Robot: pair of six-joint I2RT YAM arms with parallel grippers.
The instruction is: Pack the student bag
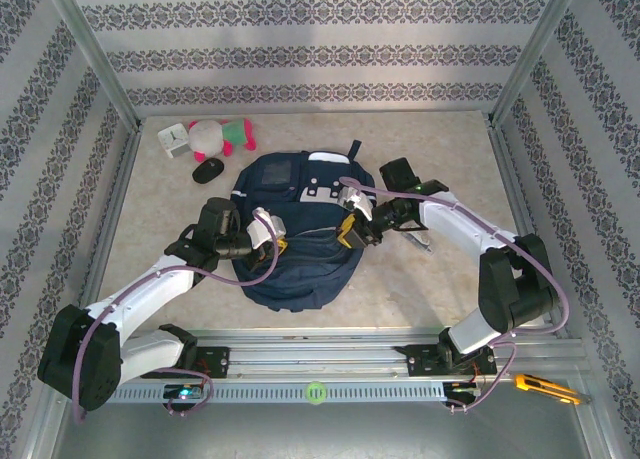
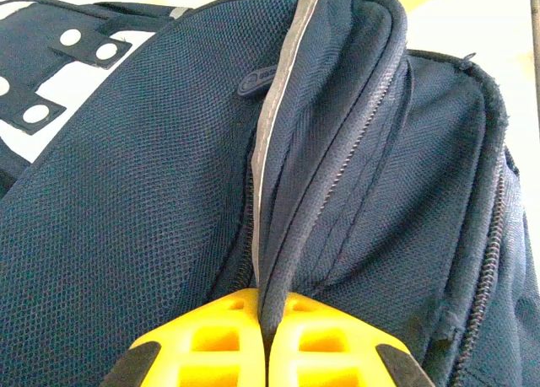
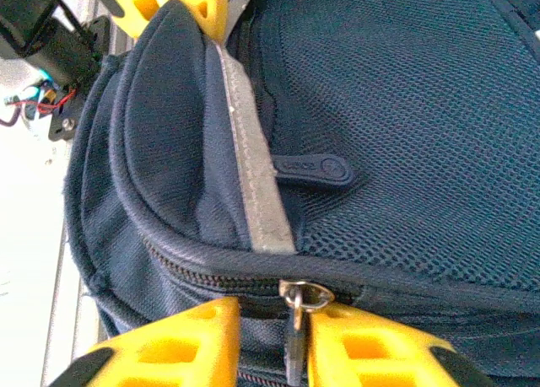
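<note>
The student bag (image 1: 300, 277) is a large navy backpack lying flat in the middle of the table. My left gripper (image 1: 268, 231) is at its left side. In the left wrist view this gripper (image 2: 268, 298) is shut on a raised fold of the bag's piped seam (image 2: 291, 235), next to a pale reflective stripe (image 2: 270, 134). My right gripper (image 1: 352, 231) is at the bag's right side. In the right wrist view its yellow fingers (image 3: 272, 311) stand slightly apart around a metal zip slider (image 3: 305, 296). The dark pull (image 3: 294, 346) hangs against the right finger, with a gap on its left.
At the back left of the table lie a white cube (image 1: 173, 139), a pink and green plush toy (image 1: 218, 134) and a black mouse (image 1: 208, 169). A yellow utility knife (image 1: 545, 387) rests on the near rail at the right. Metal frame posts border the table.
</note>
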